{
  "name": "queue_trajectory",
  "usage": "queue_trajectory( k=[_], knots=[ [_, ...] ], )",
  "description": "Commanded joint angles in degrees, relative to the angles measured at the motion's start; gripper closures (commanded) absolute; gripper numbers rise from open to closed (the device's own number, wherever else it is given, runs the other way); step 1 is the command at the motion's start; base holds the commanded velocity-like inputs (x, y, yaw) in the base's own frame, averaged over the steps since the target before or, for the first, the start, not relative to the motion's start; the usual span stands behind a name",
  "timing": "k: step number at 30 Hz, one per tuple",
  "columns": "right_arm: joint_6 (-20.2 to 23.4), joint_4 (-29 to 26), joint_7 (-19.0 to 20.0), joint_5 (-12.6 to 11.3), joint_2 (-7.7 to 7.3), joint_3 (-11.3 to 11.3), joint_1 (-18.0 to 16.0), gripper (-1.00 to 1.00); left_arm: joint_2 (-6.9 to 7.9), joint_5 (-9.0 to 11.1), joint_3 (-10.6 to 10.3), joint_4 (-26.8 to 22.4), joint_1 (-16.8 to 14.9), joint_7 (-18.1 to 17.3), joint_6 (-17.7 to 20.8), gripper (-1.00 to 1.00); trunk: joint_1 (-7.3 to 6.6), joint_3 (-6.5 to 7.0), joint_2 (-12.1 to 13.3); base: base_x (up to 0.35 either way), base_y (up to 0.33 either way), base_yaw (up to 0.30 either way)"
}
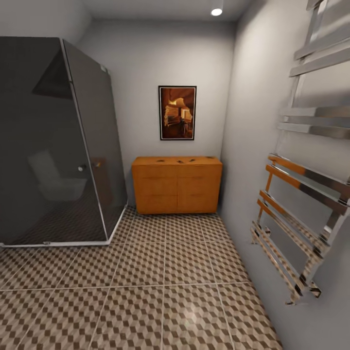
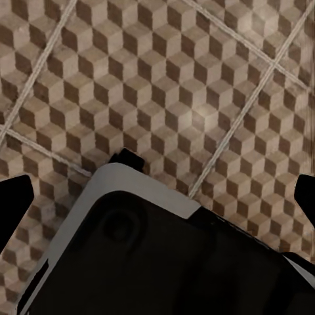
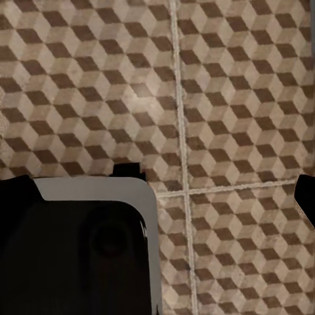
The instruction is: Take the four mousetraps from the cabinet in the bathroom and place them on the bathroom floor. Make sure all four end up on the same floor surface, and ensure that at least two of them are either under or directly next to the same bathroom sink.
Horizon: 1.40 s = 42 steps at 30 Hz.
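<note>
The orange-brown cabinet (image 1: pixel 177 185) stands against the far wall, under a framed picture. Several small flat mousetraps lie spread along its top, among them one (image 1: pixel 159 159) towards the left, one (image 1: pixel 180 161) near the middle and one (image 1: pixel 208 157) at the right end; they are too small to see in detail. The cube-patterned bathroom floor (image 1: pixel 160 272) stretches from me to the cabinet. My left gripper (image 2: pixel 157 197) and right gripper (image 3: pixel 161 193) both hang open above the tiles, each holding nothing. The sink is out of view.
A dark glass shower enclosure (image 1: pixel 53 141) fills the left side, its corner jutting towards the cabinet. A chrome towel radiator (image 1: pixel 301 204) sticks out from the right wall. Between them a tiled lane leads to the cabinet. My own white-and-black base (image 2: pixel 164 256) shows under the left gripper.
</note>
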Motion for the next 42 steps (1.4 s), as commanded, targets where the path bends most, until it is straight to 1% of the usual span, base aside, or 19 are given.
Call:
queue_trajectory(
  k=[1, 15, 20, 27, 42],
  knots=[
    [-0.2, 0.0, 0.1, -0.2, 0.02, -0.1, 0.0, -1.00, 0.02, 0.5, -0.1, -0.2, 0.0, 0.4, 0.3, -1.00, -0.18, 0.12, 0.4, 0.337, -0.001, 0.007],
    [-0.1, 0.2, -0.7, -0.1, 0.08, 0.1, 0.0, -1.00, -0.17, 0.5, -0.1, -0.2, 0.0, 0.5, 0.2, -1.00, -3.26, 2.06, 6.0, 0.339, 0.000, 0.092],
    [-0.1, 0.6, -0.8, 0.1, 0.10, 0.5, 0.0, -1.00, -0.47, 0.3, -0.1, -0.2, 0.0, 0.5, 0.2, -1.00, -4.36, 2.91, 8.0, 0.340, 0.000, 0.018],
    [0.0, 0.8, -0.6, 0.1, -0.08, 0.5, 0.0, -1.00, -0.76, -0.8, -0.1, -0.2, 0.0, 0.5, 0.2, -1.00, -5.89, 4.16, 10.8, 0.340, 0.000, 0.004],
    [-0.3, 0.8, -0.3, 0.1, -0.01, 0.3, 0.0, -1.00, -0.80, -1.1, -0.1, -0.2, 0.0, 0.5, 0.1, -1.00, -9.19, 6.85, 16.8, 0.340, -0.026, 0.000]
  ],
)
